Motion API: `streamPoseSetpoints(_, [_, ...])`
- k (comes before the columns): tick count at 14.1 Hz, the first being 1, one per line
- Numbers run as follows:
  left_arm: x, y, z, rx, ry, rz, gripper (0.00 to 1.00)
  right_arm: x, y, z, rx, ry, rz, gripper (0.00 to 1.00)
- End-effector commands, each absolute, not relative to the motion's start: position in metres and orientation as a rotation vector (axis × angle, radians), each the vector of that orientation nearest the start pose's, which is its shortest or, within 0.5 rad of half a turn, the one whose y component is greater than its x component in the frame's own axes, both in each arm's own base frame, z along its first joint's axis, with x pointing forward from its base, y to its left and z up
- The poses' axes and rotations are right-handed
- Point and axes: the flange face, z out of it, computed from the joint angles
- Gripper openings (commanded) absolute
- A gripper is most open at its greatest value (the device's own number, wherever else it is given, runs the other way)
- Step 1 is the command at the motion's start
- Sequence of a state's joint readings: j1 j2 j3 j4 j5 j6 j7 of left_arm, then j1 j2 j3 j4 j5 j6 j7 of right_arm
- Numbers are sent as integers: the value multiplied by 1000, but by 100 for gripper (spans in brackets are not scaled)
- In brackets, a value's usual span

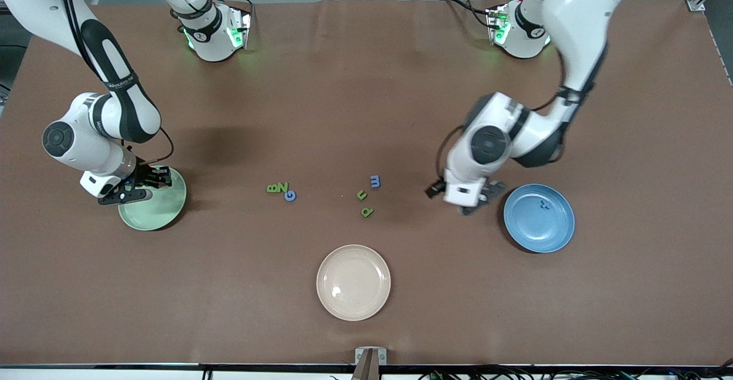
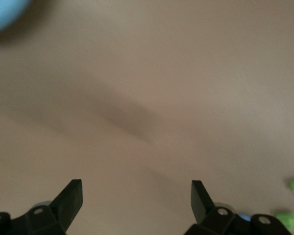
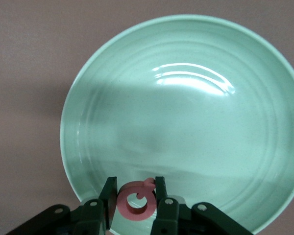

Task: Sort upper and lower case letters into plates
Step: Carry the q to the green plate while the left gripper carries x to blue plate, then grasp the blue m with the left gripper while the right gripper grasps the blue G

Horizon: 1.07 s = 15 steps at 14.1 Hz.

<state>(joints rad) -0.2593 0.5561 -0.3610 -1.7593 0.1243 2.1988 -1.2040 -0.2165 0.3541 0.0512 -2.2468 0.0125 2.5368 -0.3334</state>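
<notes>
**Pink letter held over the mint plate, blue plate already has one**

The right hand (image 3: 136,201) is clamped on a pink letter (image 3: 135,199), a round shape with a small tail, and hangs over the edge of the pale mint green plate (image 1: 163,214) at the right arm's end of the tabletop (image 1: 366,94). That plate's bowl looks bare beneath it.

The left hand (image 1: 480,197) has its fingers (image 2: 71,198) spread apart with nothing between them, over bare tabletop just beside the blue plate (image 1: 535,234). A dark blue letter (image 1: 544,204) lies in that plate.

Between the two plates, loose letters sit on the tabletop: a green pair (image 1: 278,187) touching a blue G (image 1: 290,196), and nearer the left hand a blue m (image 1: 375,181) and two green letters (image 1: 364,204). A cream-beige plate (image 1: 353,282) lies nearer the front camera than all of them, well apart from both hands
</notes>
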Motion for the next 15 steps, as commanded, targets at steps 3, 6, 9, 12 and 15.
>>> streamPoseSetpoints(3, [518,-453,236,-3048,-626,105,93,523,-91,195,-3087,-260,85,21])
streamPoseSetpoints(6, [521,-484,231,-3081,-550,44,82,522,-91,190,-3084,-255,96,29])
streamPoseSetpoints(9, [520,-498,218,-3088,-520,43,72,524,-90,194,-3084,-258,96,90])
streamPoseSetpoints(12, [520,-498,205,-3081,-520,65,68,536,-85,222,-3097,-267,36,99])
streamPoseSetpoints(15, [513,-510,193,-3088,-518,75,66,553,-55,253,-3078,-309,137,99])
